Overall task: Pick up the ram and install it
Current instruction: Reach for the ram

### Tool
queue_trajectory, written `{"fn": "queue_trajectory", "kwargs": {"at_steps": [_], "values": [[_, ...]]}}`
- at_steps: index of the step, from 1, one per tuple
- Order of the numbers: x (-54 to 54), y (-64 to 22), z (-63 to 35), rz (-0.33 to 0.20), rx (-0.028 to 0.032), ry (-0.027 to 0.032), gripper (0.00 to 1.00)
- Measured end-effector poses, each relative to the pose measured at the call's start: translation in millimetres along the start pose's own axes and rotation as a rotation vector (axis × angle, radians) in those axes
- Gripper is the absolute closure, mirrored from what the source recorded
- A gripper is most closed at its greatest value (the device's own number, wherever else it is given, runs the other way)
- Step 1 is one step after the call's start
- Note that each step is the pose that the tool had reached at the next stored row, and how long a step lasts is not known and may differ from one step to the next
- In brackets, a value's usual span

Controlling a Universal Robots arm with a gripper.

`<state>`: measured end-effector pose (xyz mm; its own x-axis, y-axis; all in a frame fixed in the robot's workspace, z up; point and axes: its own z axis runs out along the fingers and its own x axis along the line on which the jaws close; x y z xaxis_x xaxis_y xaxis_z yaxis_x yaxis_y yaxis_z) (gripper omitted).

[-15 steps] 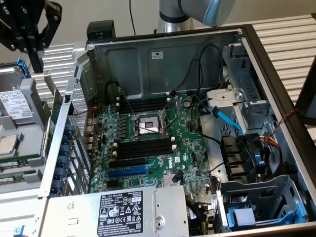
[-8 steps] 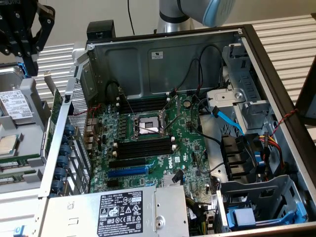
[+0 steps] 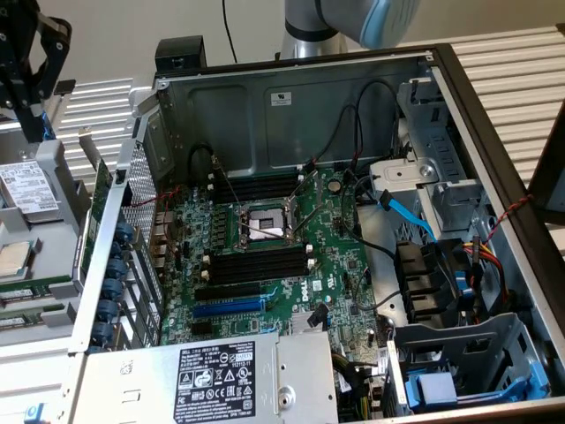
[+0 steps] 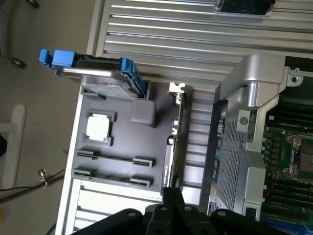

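The ram (image 4: 115,159) is a thin dark stick standing on edge between two clips in the grey parts tray (image 4: 124,134). A second similar stick (image 4: 110,177) stands beside it. In the exterior view the ram (image 3: 37,284) is a green strip at the far left, outside the case. My gripper (image 4: 172,193) hangs high above the tray's case-side edge, shut and holding nothing. In the exterior view my gripper (image 3: 33,115) is the black assembly at the upper left. The black memory slots (image 3: 256,265) lie on the motherboard (image 3: 335,265) beside the processor socket (image 3: 262,223).
The tray also holds a hard drive in a blue caddy (image 4: 100,73), a processor chip (image 4: 99,127) and an upright expansion card (image 4: 176,142). The open case's metal wall (image 4: 244,161) stands between tray and motherboard. Cables (image 3: 402,212), a blue expansion slot (image 3: 228,308) and the power supply (image 3: 212,380) crowd the case.
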<state>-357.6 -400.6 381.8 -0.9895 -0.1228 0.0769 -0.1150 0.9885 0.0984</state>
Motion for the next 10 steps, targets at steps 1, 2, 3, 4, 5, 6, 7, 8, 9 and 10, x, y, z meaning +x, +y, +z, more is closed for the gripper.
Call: {"fn": "queue_trajectory", "kwargs": {"at_steps": [1, 2, 3, 4, 5, 6, 7, 8, 9, 10], "values": [[3.6, 0.4, 0.9, 0.0, -0.0008, -0.0002, 0.89], [7.0, 0.8, 1.6, -0.001, -0.0016, -0.0002, 0.89], [10.7, 1.1, 2.5, -0.001, -0.0025, -0.0003, 0.89], [14.4, 1.5, 3.4, -0.002, -0.0034, -0.0005, 0.89], [17.9, 1.8, 4.3, -0.002, -0.0043, -0.0006, 0.89], [21.5, 2.2, 5.1, -0.003, -0.005, -0.0007, 0.89], [24.6, 2.5, 5.9, -0.003, -0.0056, -0.0009, 0.89], [27.9, 2.9, 6.7, -0.004, -0.0061, -0.0011, 0.89], [30.9, 3.2, 7.4, -0.004, -0.0063, -0.0015, 0.89], [33.6, 3.4, 8.3, -0.005, -0.0067, -0.0022, 0.89]]}}
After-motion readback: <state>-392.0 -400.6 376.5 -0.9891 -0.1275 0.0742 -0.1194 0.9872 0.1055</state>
